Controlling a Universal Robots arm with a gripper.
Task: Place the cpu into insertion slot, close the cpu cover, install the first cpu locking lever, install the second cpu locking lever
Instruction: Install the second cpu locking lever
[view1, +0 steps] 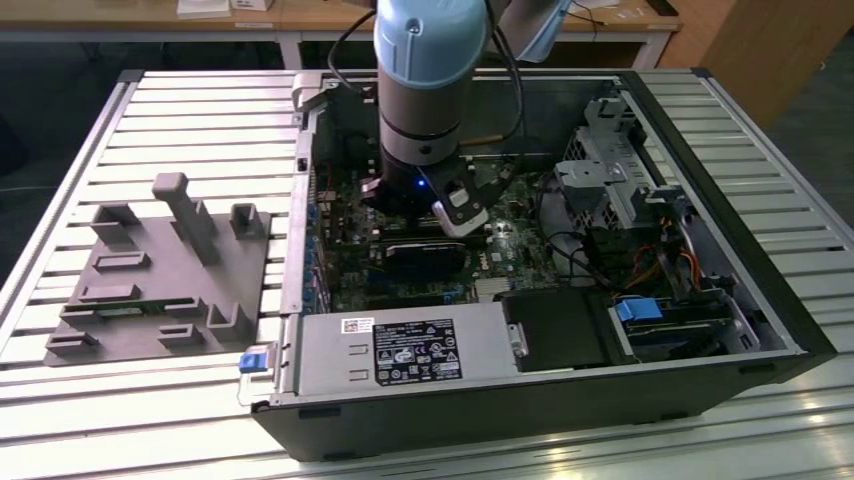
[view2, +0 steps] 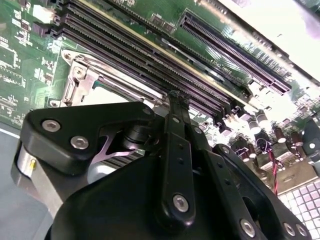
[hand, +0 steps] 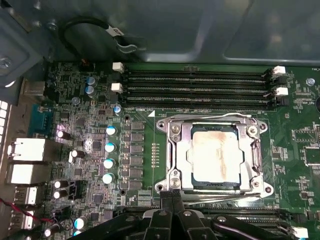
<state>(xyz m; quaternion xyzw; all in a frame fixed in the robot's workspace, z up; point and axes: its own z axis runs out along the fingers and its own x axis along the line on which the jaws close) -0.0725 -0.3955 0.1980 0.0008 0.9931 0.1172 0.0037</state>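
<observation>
In the first wrist view the cpu (hand: 216, 156) lies flat in the insertion slot (hand: 264, 189), its pale metal top marked with a brownish smear. The silvery cpu cover (hand: 179, 156) is down over it, framing the chip through its window. One thin wire lever (hand: 205, 117) runs along the socket's side facing the memory slots, and another (hand: 225, 198) along the opposite side. My gripper (hand: 172, 196) is shut, its black fingertips pressed together at the socket corner nearest them. In the second wrist view the gripper (view2: 176, 97) hangs just beside the socket (view2: 82, 82). The exterior view shows the gripper (view1: 454, 215) low inside the case.
Long black memory slots (hand: 200, 87) lie beside the socket, with capacitors (hand: 109, 147) and a looped black cable (hand: 90, 25) close by. A grey fixture (view1: 160, 270) sits on the exterior view's left; the power supply (view1: 400, 350) and drive cage (view1: 614, 170) hem in the board.
</observation>
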